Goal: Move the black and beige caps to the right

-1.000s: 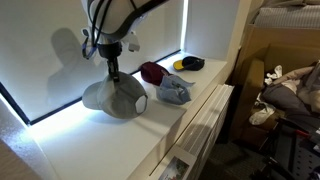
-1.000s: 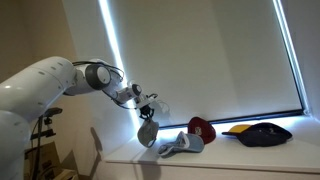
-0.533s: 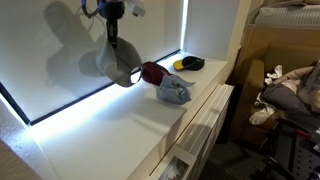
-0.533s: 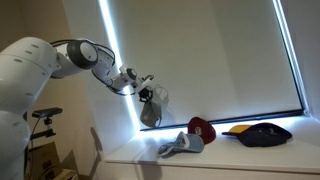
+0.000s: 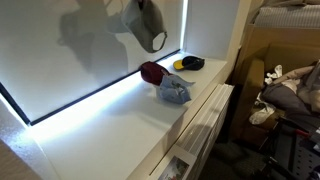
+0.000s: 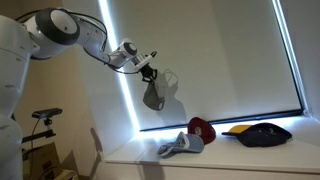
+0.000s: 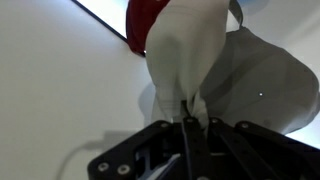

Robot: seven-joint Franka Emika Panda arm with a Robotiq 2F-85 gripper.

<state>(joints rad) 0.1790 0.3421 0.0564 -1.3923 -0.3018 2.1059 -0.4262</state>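
Observation:
My gripper (image 6: 148, 72) is shut on the crown of a beige cap (image 6: 155, 90) and holds it high in the air in front of the bright window blind. In an exterior view the cap (image 5: 145, 24) hangs near the top edge, above the other caps. In the wrist view the beige fabric (image 7: 190, 50) is pinched between the closed jaws of the gripper (image 7: 195, 115). A black cap with a yellow patch (image 5: 188, 63) lies at the far end of the white ledge (image 5: 110, 130); it shows in both exterior views (image 6: 262, 133).
A dark red cap (image 5: 152, 72) and a grey-blue cap (image 5: 174, 90) lie on the ledge between the lifted cap and the black one; both also show in an exterior view (image 6: 201, 128) (image 6: 180, 146). A radiator fronts the ledge. Clutter (image 5: 285, 90) lies beyond.
The gripper has lifted the beige cap from the ledge up into the air and carried it toward the other caps.

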